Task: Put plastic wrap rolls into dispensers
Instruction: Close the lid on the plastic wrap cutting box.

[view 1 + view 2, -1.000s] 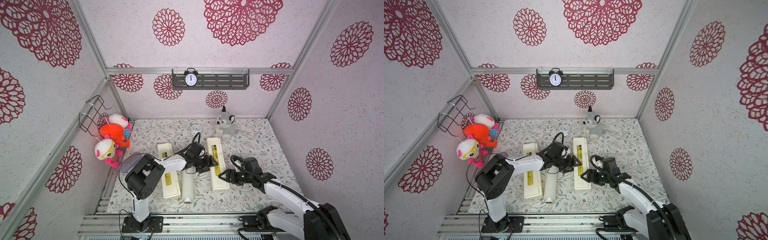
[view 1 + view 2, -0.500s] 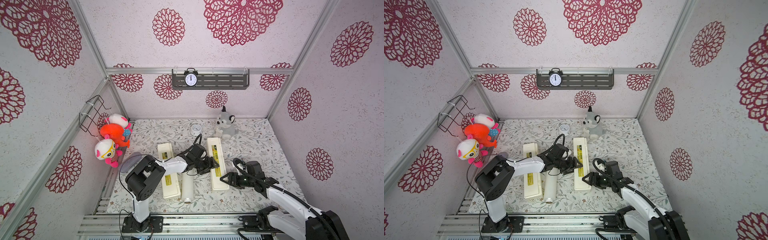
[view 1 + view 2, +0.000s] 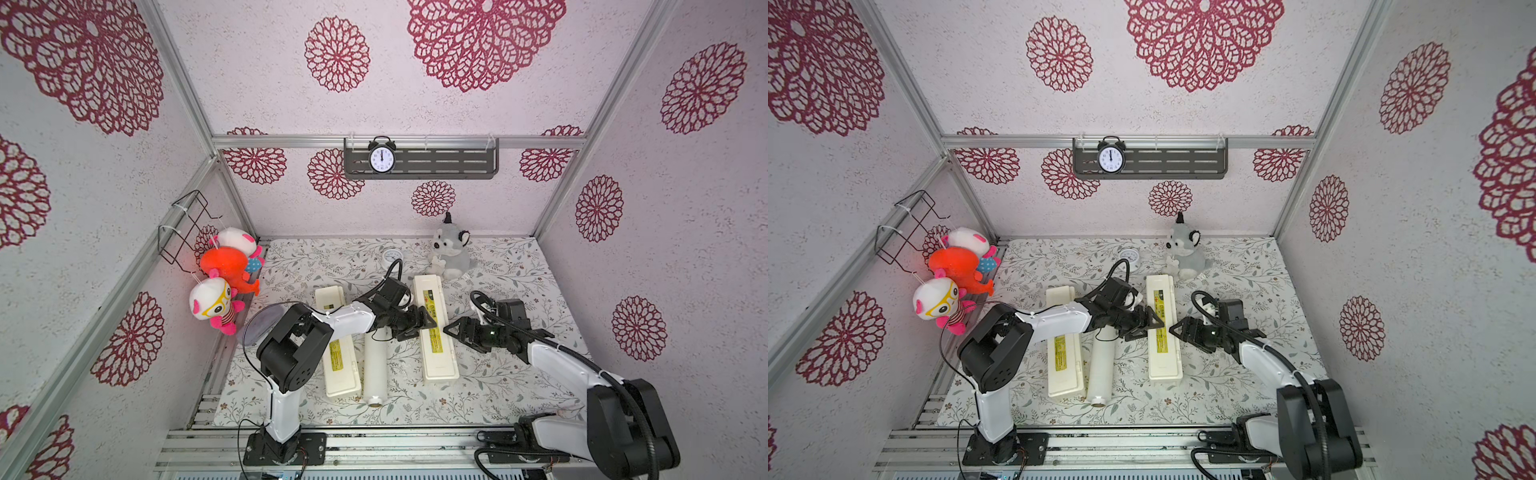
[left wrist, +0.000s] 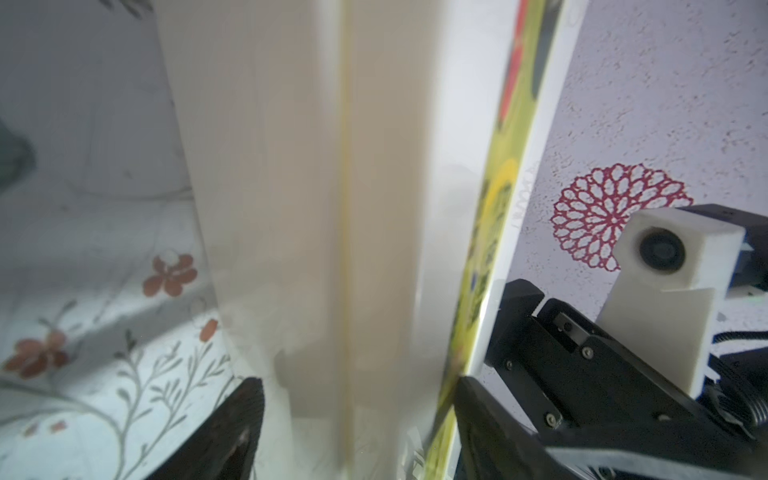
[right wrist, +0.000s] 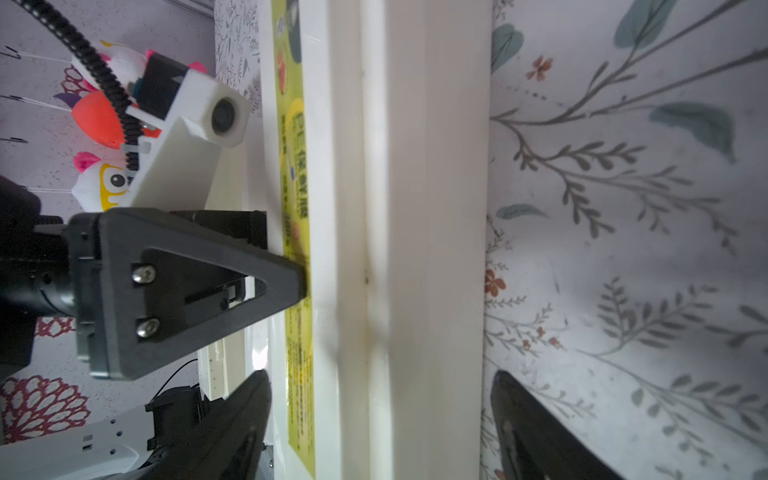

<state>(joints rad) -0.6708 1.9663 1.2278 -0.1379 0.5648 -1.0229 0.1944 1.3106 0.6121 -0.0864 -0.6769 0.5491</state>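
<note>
Left dispenser [image 3: 337, 345]: long cream-white plastic hinged box with a yellow-green label strip, lid shut, lying lengthwise near-to-far on the floral-patterned counter [image 3: 490, 382], partly under the left arm in both top views.

Roll [image 3: 376, 370]: long plain white plastic wrap cylinder, just right of the left dispenser and parallel to it, hollow core showing at its near end; its far end is hidden under the left arm.

Left pincer [image 3: 428, 324]: black triangular fingers spread apart, holding nothing; in the right wrist view one fingertip [image 5: 291, 278] touches the label of the right dispenser (whether it presses I cannot tell).

Right dispenser [image 3: 434, 328]: second long cream-white plastic hinged box with a yellow-green label strip, lying right of the roll and well apart from the left dispenser, lid down; both pincers meet it about mid-length, from opposite sides.

Right pincer [image 3: 451, 330]: black fingers wide apart, just beside the right long edge of the right dispenser; in its wrist view the box side sits between the two fingers with a gap on each side, so nothing is gripped.

Second roll: not visible in any view.

Far edge: grey plush animal [image 3: 451, 253] sits beyond the right dispenser.
</note>
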